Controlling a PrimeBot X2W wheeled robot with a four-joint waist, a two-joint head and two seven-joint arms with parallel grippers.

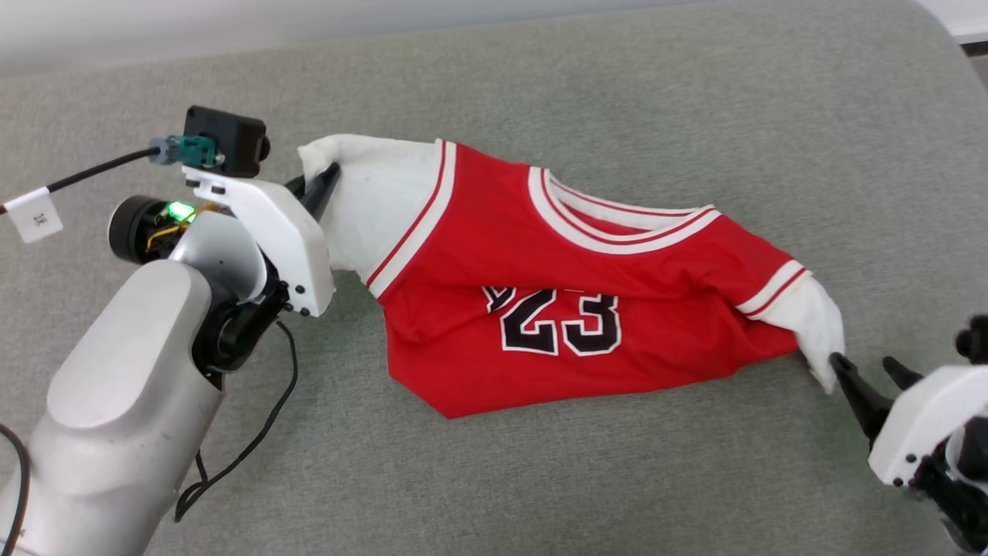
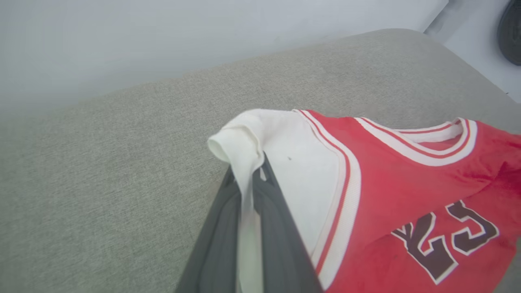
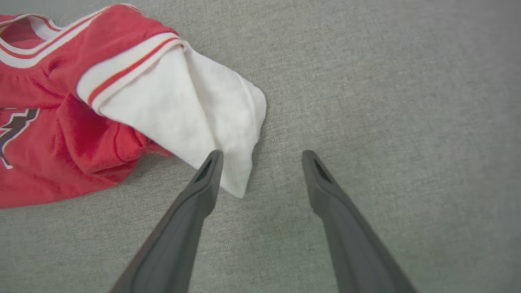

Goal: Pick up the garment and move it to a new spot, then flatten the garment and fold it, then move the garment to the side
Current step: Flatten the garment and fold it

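A broad grey-green woven upholstered surface (image 1: 633,85) spans the scene, meeting a pale wall along its far edge. The red sports-jersey garment with white sleeves and red-and-white striped trim (image 1: 478,255) lies crumpled across the middle of this surface, collar toward the far side and hem toward the near side, one sleeve reaching left and the other right. A black, white-outlined number 23 (image 1: 559,320) sits on the chest, partly folded under a crease.

At the near left, the pale grey forearm of the left arm (image 1: 116,401) rises to a white wrist bracket carrying a small black camera block (image 1: 224,140). The left gripper (image 1: 324,184) has its two dark fingers pressed together on the end of the left white sleeve, whose cuff bunches over the fingertips. At the near right, the right gripper (image 1: 868,369) holds its fingers spread wide and grips nothing: one fingertip meets the edge of the right white sleeve, though contact cannot be confirmed, and the other stands over bare upholstery.

A thin black cable (image 1: 258,432) loops beside the left forearm; a second cable bears a small white paper tag (image 1: 35,218). A green indicator light (image 1: 181,210) glows on the left wrist.
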